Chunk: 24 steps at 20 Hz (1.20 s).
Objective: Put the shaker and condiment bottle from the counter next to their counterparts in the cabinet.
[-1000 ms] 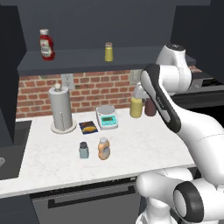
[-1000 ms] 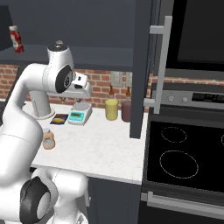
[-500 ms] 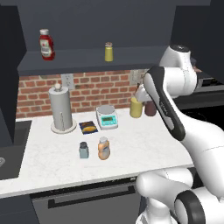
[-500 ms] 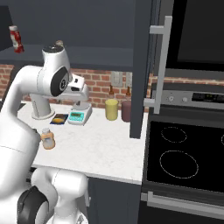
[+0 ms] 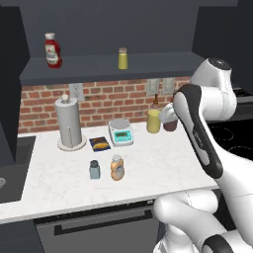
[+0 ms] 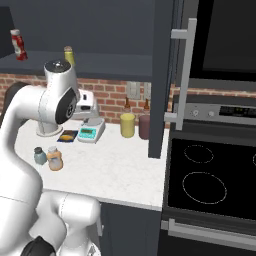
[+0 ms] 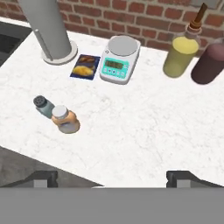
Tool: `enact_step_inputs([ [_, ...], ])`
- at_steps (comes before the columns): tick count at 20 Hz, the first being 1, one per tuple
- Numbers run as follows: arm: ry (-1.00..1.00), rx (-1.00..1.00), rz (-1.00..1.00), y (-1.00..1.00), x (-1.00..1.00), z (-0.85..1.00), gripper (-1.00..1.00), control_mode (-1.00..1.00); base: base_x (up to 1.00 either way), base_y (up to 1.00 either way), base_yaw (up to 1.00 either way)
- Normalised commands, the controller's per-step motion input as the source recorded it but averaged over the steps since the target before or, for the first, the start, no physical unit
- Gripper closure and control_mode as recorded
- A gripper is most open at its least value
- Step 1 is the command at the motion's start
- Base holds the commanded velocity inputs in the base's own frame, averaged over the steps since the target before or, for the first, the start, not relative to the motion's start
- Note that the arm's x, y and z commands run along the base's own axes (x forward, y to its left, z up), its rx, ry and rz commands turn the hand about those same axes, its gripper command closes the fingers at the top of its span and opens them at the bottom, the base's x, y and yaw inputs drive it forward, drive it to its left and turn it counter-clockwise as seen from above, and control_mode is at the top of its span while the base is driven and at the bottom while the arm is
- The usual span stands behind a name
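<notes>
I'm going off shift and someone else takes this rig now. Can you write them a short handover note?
Tool: open, holding nothing, high above the counter.
Shaker and condiment bottle: side by side near the counter's front edge, shaker on the left in the left base view.
Counterparts: ketchup bottle and yellow-green shaker, apart on the cabinet shelf.
Done: nothing placed yet.
Left: lift the shaker up beside the yellow-green shaker, and the condiment bottle beside the ketchup.
</notes>
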Motion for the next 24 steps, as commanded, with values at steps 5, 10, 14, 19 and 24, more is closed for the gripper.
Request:
enact_step_inputs([
  [5,-0.09,0.0,0.3,0.0,0.0,-0.1,-1.0,-1.0,0.0,0.0,0.0],
  [10,-0.08,0.0,0.33,0.0,0.06,-0.16,-1.0,-1.0,0.0,0.0,0.0],
  [14,-0.08,0.0,0.32,0.01,0.11,-0.18,-1.0,-1.0,0.0,0.0,0.0],
  [19,-0.09,0.0,0.29,0.11,0.25,-0.21,-1.0,-1.0,0.0,0.0,0.0],
  [24,-0.09,0.0,0.27,0.11,0.27,-0.23,-1.0,-1.0,0.0,0.0,0.0],
])
